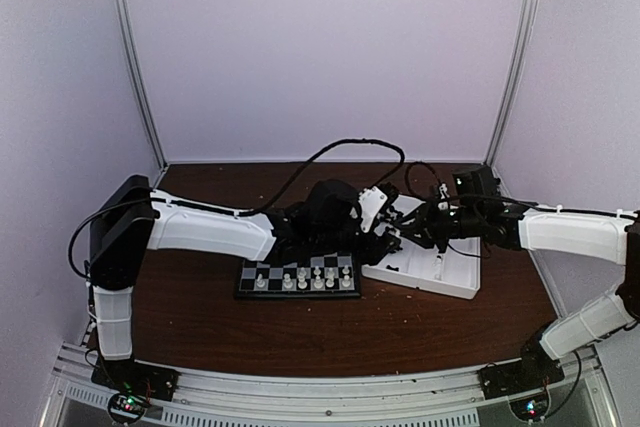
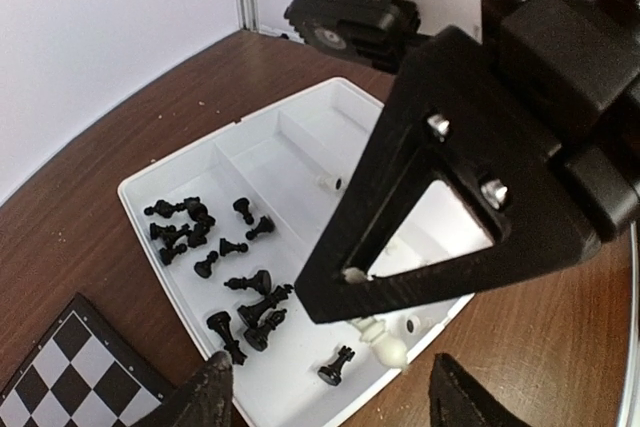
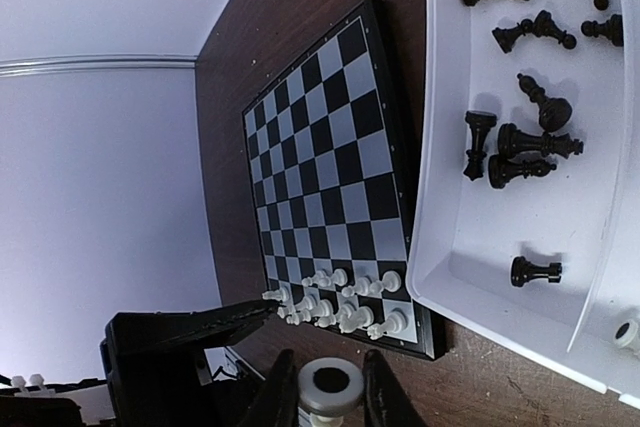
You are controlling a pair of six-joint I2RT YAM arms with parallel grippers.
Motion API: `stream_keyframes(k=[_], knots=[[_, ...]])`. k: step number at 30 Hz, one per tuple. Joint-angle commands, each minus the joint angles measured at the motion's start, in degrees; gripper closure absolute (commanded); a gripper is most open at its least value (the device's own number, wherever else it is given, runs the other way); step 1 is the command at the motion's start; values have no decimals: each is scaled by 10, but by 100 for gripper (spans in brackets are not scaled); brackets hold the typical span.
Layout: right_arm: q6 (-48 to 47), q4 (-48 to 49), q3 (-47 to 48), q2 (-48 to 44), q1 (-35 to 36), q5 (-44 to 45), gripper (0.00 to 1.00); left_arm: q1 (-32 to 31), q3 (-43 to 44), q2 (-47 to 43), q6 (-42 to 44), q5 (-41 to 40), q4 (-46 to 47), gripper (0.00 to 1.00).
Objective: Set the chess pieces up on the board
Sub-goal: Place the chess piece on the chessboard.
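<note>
Above tray (image 2: 150, 209), right gripper (image 3: 331, 392) pinches a white piece (image 3: 330, 380), next needing a handover to the left gripper; left gripper (image 2: 335, 389) gapes wide.

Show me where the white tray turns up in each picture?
Top view: tray right of centre, just right of the board.
Left wrist: tray fills the middle, with black pieces lying in it; board in the bottom left corner.
Right wrist: tray down the right side; board to its left.
Shared landmark: the board, beside the tray in all three.
</note>
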Motion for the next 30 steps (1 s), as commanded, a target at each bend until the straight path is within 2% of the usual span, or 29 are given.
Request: stream_keyframes(k=[1, 6, 13, 23, 30], knots=[[17, 33, -15, -13, 5, -15, 79, 2, -11, 14, 39, 31, 64, 33], [29, 49, -26, -16, 6, -21, 79, 2, -3, 25, 51, 42, 60, 38], [43, 58, -38, -30, 6, -20, 79, 2, 1, 35, 61, 40, 69, 49], [67, 69, -71, -49, 6, 0, 79, 2, 7, 71, 61, 59, 134, 53], [68, 33, -87, -73, 6, 30, 77, 2, -12, 86, 61, 75, 211, 55]])
